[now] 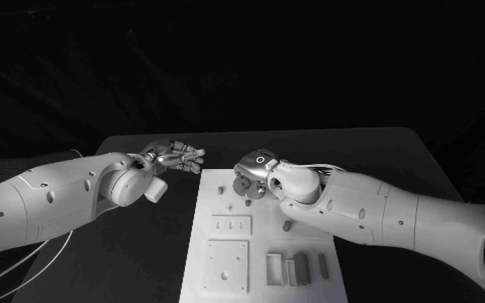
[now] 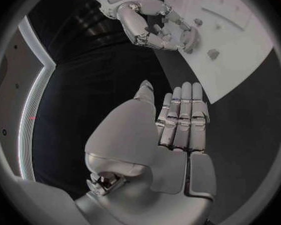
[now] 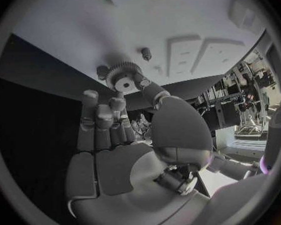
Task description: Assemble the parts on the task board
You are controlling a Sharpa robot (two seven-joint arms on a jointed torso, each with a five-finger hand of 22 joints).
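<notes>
Near board section: at the near end of the task board, a square plate is seen lying flat, with upright rectangular blocks set just beside it toward the right arm's side.
Mid board section: a smaller flat plate is seen beyond the square plate, and a small peg is located near it, against the right forearm.
Task board: the white board is laid lengthwise on the black tabletop, between the two arms.
Right robot hand: the right robot hand is positioned over the far end of the board; a toothed gear is grasped at its fingertips. Whether the gear is resting on the board cannot be determined.
Nearby parts: a small peg stands on the board close to the gear.
Left robot hand: the left robot hand is held off the far left corner of the board, above the tabletop; its fingers are extended side by side, and nothing is held in it.
</notes>
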